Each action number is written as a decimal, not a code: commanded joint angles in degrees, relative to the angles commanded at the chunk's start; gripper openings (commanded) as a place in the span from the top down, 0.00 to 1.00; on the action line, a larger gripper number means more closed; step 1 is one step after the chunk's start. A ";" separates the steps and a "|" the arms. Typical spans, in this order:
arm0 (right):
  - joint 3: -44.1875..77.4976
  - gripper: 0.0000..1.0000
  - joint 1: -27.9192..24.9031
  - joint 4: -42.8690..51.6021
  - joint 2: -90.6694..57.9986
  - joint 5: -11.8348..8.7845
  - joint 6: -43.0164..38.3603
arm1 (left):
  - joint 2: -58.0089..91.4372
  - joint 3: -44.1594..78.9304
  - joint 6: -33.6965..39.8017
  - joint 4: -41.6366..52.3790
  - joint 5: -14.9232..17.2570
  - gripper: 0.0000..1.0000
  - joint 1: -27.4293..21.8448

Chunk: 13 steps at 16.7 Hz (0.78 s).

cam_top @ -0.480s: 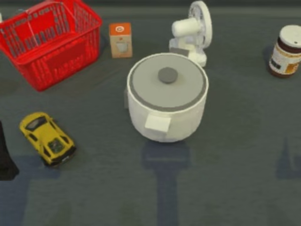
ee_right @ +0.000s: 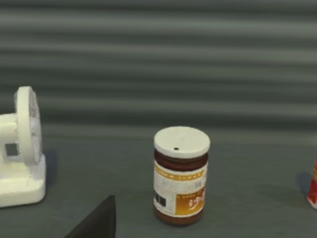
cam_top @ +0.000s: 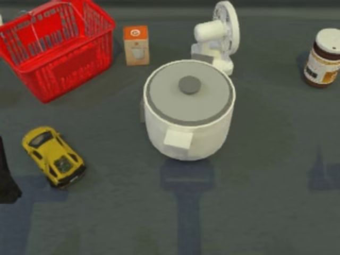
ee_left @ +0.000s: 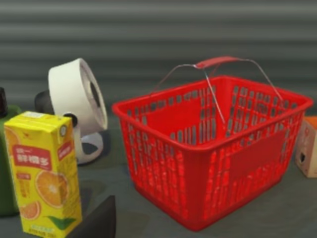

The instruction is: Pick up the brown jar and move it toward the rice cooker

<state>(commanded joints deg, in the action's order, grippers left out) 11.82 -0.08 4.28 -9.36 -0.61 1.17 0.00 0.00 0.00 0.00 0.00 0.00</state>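
Right claw [ee_right: 94, 220] barely in view, opening unclear; brown jar [ee_right: 181, 175] upright just ahead, untouched.

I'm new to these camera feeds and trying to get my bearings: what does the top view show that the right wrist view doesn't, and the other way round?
Only the top view shows the rice cooker at the table's middle, the red basket, the orange-and-white box, the yellow toy car and a dark piece of the left arm at the left edge.

Only the right wrist view shows a ribbed grey wall, a red-and-white object cut off at the picture's edge and a dark part of the gripper.

Both show the brown jar, upright and untouched, and the white desk fan.
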 joint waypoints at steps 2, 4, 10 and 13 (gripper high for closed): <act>7.90 0.00 0.20 3.39 -6.68 -0.23 0.99 | 0.00 0.00 0.00 0.00 0.00 0.00 0.00; 17.23 0.00 0.51 7.86 -15.11 -0.52 2.38 | 0.00 0.00 0.00 0.00 0.00 0.00 0.00; 49.00 0.00 1.49 25.60 -47.57 -2.03 8.37 | 0.00 0.00 0.00 0.00 0.00 0.00 0.00; 65.88 0.00 1.87 35.74 -66.13 -3.16 12.11 | 0.00 0.00 0.00 0.00 0.00 0.00 0.00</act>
<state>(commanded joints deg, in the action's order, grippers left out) 77.69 1.79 40.02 -75.49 -3.77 13.29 0.00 0.00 0.00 0.00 0.00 0.00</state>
